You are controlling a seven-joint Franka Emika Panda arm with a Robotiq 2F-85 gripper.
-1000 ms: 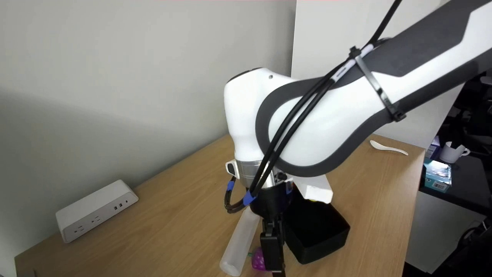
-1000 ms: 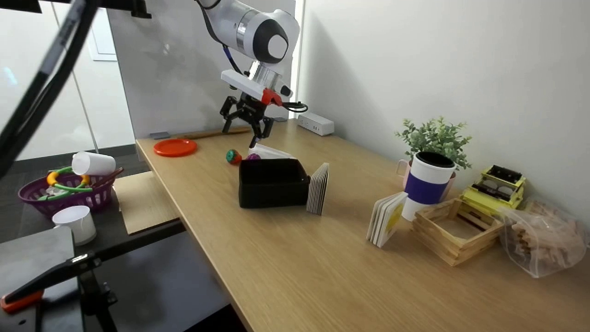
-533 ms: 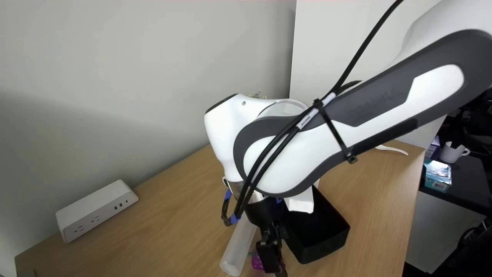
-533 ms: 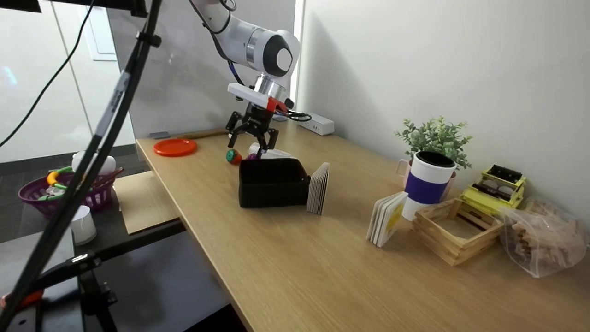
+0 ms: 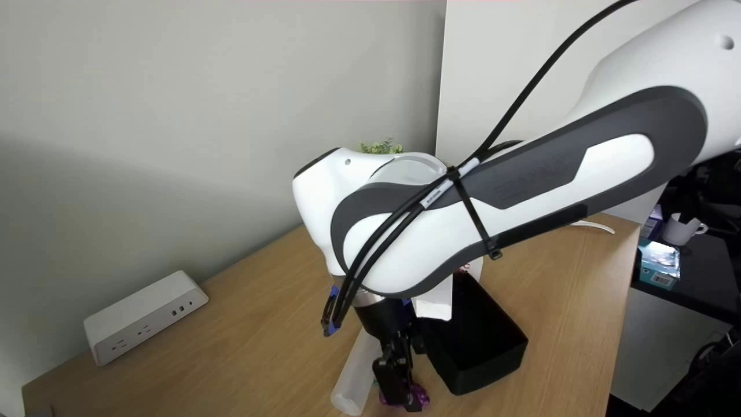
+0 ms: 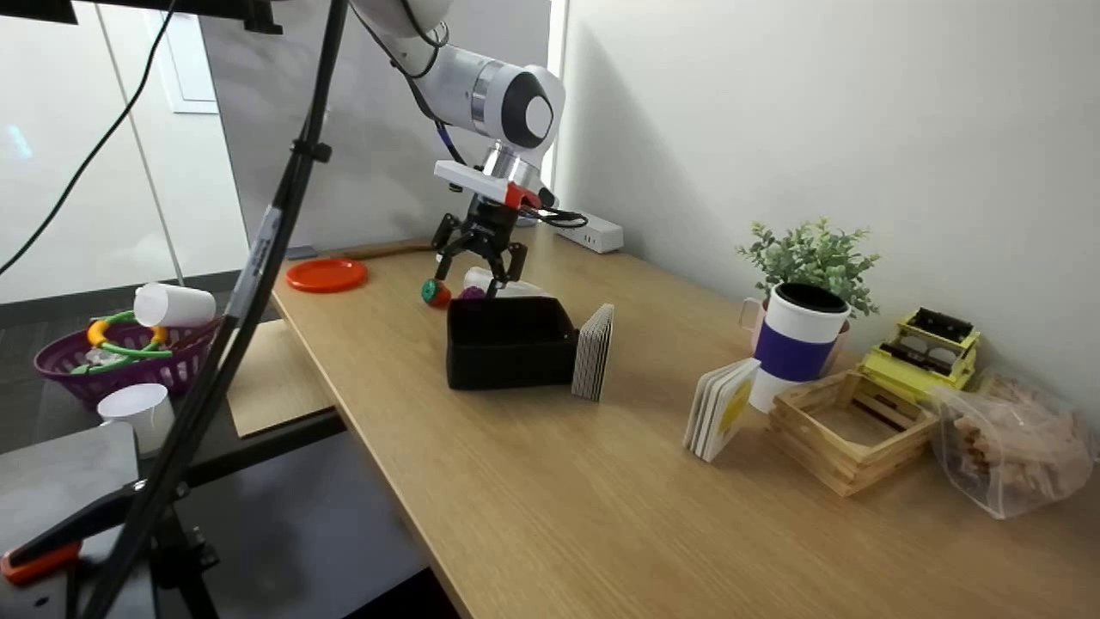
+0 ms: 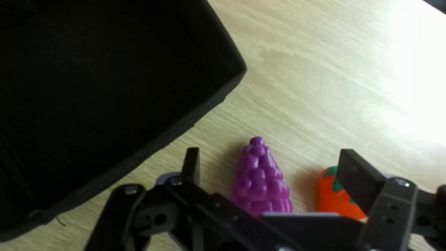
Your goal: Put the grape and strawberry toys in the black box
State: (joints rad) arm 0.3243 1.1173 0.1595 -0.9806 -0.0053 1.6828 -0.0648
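Observation:
The purple grape toy lies on the table between the fingers of my gripper in the wrist view, its lower end hidden by the gripper. It also shows in both exterior views. My gripper is open, with a gap on each side of the grape. The red-orange strawberry toy with green leaves lies beside the grape, partly behind one finger; it also shows in an exterior view. The black box stands close beside the grape, its wall near one finger in the wrist view.
A pale tube lies beside the gripper. A board book stands against the black box. A red plate lies near the table edge. A cup, wooden crate and more books stand farther along the table.
My gripper has moved down toward the table and over the grape toy, staying open. The black box seems to have shifted very slightly. The grape and strawberry have not visibly moved.

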